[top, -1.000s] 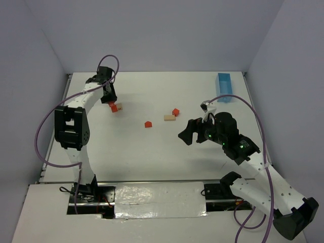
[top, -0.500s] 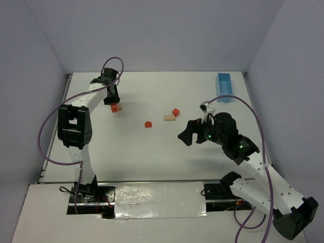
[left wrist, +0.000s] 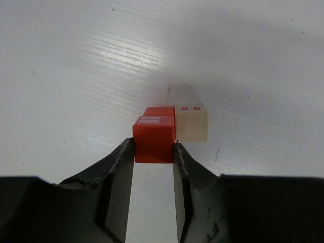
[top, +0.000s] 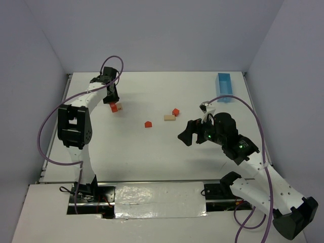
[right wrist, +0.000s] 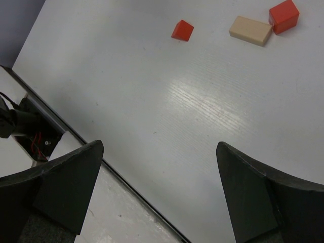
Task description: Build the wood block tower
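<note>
In the left wrist view my left gripper (left wrist: 153, 148) is shut on a small red cube (left wrist: 153, 139), one fingertip pressed to each side. Another red block (left wrist: 162, 110) shows just behind it, and a tan cube (left wrist: 191, 124) sits touching on the right. From above, this cluster (top: 115, 107) lies at the far left under the left gripper (top: 112, 97). Mid-table lie a red wedge block (top: 148, 124), a tan bar (top: 169, 117) and a red cube (top: 175, 112). My right gripper (top: 186, 135) hovers open and empty, to the right of them and nearer.
A light-blue tray (top: 225, 87) stands at the far right corner. In the right wrist view the red wedge (right wrist: 182, 30), tan bar (right wrist: 250, 30) and red cube (right wrist: 284, 15) lie ahead; the table's near edge and a taped strip (right wrist: 76, 202) are below.
The left wrist has moved only slightly over the far-left blocks in the last second and is now almost still. The right arm has not moved.
</note>
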Controlling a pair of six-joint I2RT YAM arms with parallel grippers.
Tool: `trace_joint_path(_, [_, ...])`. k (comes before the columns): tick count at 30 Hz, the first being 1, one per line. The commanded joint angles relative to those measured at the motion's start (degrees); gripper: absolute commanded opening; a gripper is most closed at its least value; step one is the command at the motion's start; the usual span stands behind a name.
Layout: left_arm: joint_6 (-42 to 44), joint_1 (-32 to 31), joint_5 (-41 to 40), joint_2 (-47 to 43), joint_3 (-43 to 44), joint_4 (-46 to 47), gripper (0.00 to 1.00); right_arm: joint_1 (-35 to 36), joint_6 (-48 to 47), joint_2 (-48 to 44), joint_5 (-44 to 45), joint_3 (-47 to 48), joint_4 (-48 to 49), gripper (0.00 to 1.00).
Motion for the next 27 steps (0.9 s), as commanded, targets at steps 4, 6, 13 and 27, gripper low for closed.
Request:
trace_joint_path(4, [-0.6,-0.1,-0.2,1.1,1.8,0.6,0.26,-0.1,-0.6,0.1,-0.9,-0.3,2.6,1.0])
trace_joint_path(6, [-0.6,-0.1,-0.4,1.1,1.8,0.6,0.26,-0.1,-0.7,0.0,-0.9,-0.3,2.5,1.0])
trace_joint_path(13, [-0.6,-0.1,-0.2,1.5,1.8,0.7,0.29,0.0,-0.6,0.2,-1.0,-0.2,2.5,1.0])
trace_joint_path(27, [-0.9,-0.1,-0.6,1.9,1.4,1.0,0.37,0.7,-0.8,0.2,-0.6,-0.2,2.3,1.0])
